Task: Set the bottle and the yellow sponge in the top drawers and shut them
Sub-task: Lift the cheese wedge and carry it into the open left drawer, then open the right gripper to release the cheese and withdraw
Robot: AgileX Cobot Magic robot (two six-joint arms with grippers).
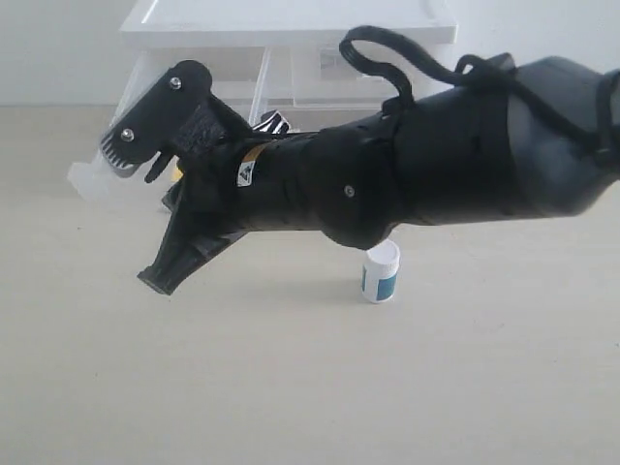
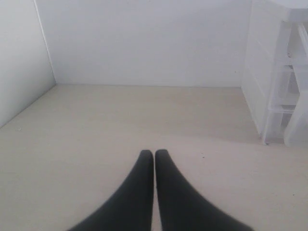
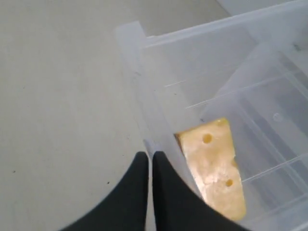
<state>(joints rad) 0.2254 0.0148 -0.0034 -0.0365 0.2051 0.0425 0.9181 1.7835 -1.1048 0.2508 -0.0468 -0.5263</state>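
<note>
The yellow sponge (image 3: 215, 166) lies inside the pulled-out left top drawer (image 3: 144, 72), a clear plastic box; in the exterior view this drawer (image 1: 92, 176) sticks out at the cabinet's left. My right gripper (image 3: 149, 155) is shut and empty, its tips over the drawer's front wall, just beside the sponge. The right arm reaches across the exterior view, its gripper (image 1: 153, 281) at the left. The bottle (image 1: 381, 273) stands upright on the table under that arm. My left gripper (image 2: 154, 153) is shut on nothing, high over bare table.
The white-topped cabinet (image 1: 291, 19) stands at the back, and the left wrist view shows its side (image 2: 269, 72). The other top drawer (image 1: 334, 77) sits pushed in. White walls close off the back and one side.
</note>
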